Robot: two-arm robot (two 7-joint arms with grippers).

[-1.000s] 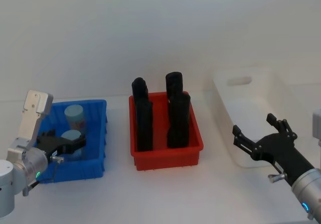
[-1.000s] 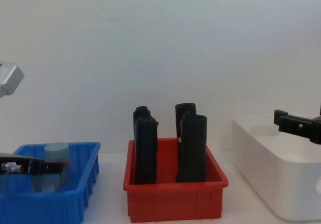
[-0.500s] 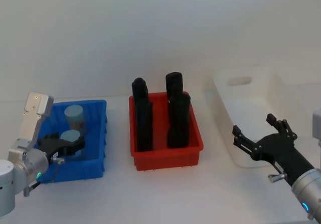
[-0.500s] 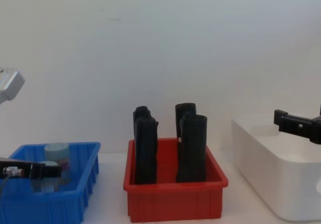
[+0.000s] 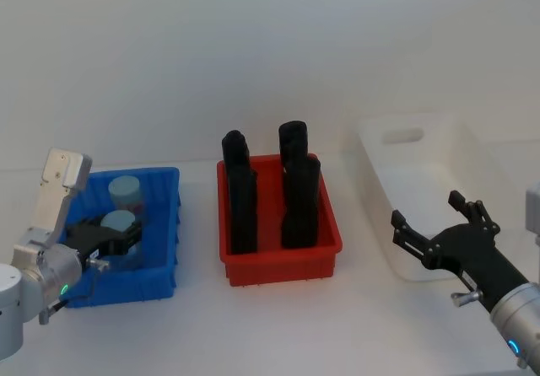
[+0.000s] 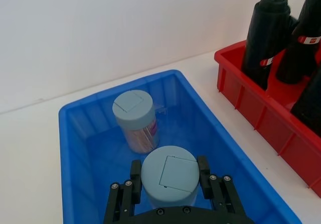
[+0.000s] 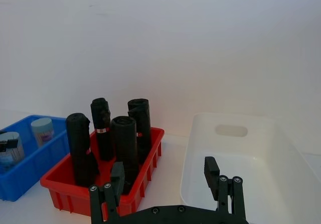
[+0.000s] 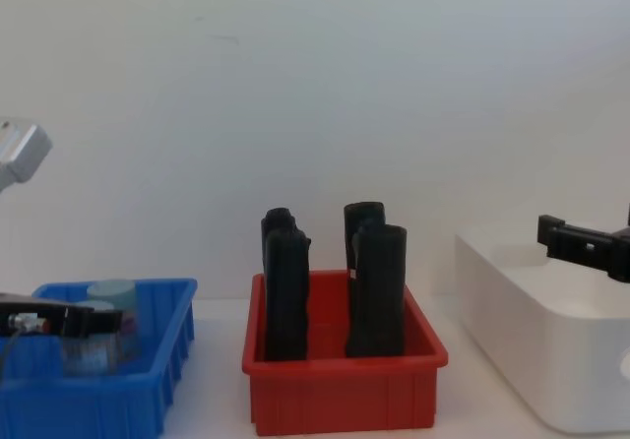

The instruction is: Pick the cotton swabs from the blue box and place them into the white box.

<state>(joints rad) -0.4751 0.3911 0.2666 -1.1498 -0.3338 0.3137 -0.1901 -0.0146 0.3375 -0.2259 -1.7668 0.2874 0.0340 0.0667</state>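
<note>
Two cotton swab jars with pale teal lids are in the blue box (image 5: pixel 162 262) at the left. My left gripper (image 5: pixel 125 236) is shut on the nearer jar (image 5: pixel 118 221) and the jar still rests on the box floor. In the left wrist view this jar (image 6: pixel 169 173) sits between the black fingers (image 6: pixel 202 166), and the other jar (image 6: pixel 133 114) stands upright behind it. My right gripper (image 5: pixel 439 226) hangs open and holds nothing at the near end of the white box (image 5: pixel 381 182), which is at the right.
A red bin (image 5: pixel 283 260) with several tall black upright objects (image 5: pixel 299 192) stands between the blue box and the white box. Bare white table lies in front of all three, with a white wall behind.
My left gripper closed around the nearer jar in the blue box and has not lifted it yet. The right arm has not moved.
</note>
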